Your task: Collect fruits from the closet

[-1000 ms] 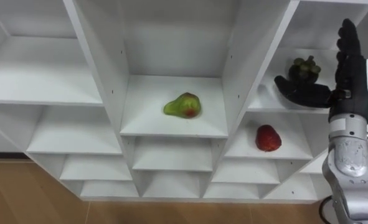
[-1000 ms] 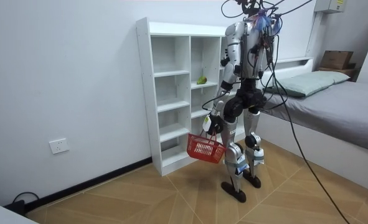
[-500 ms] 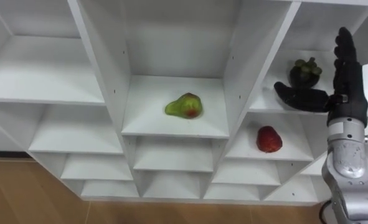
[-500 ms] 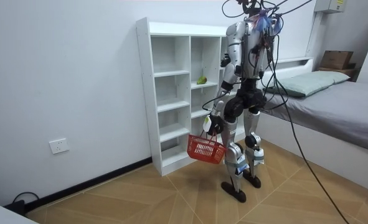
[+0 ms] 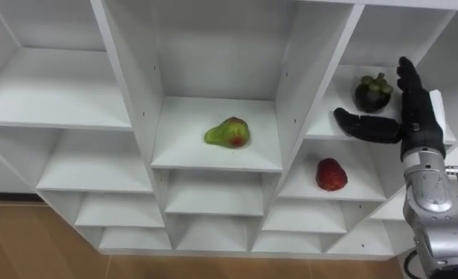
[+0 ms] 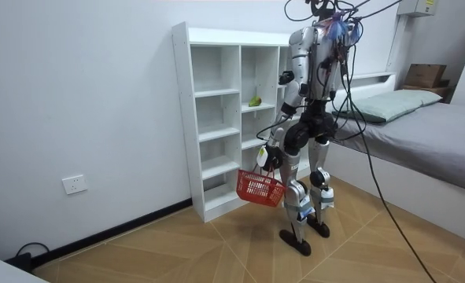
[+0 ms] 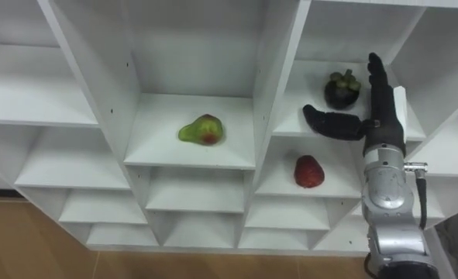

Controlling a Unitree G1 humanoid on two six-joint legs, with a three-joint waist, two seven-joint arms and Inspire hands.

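Just beside mangosteen (image 7: 342,89), R robot hand (image 7: 382,110), fingers (image 7: 376,74) straight; L robot hand (image 6: 265,156) w/ basket (image 6: 257,187), grip unclear.

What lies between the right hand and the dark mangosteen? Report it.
Nothing. In both eye views only bare white shelf shows between the open right hand and the mangosteen; the thumb stretches out just below the fruit.

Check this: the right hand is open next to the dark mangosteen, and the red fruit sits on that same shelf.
One thing is wrong. The red fruit sits on the shelf below the mangosteen, as the left eye view shows. The right hand is indeed open next to the mangosteen.
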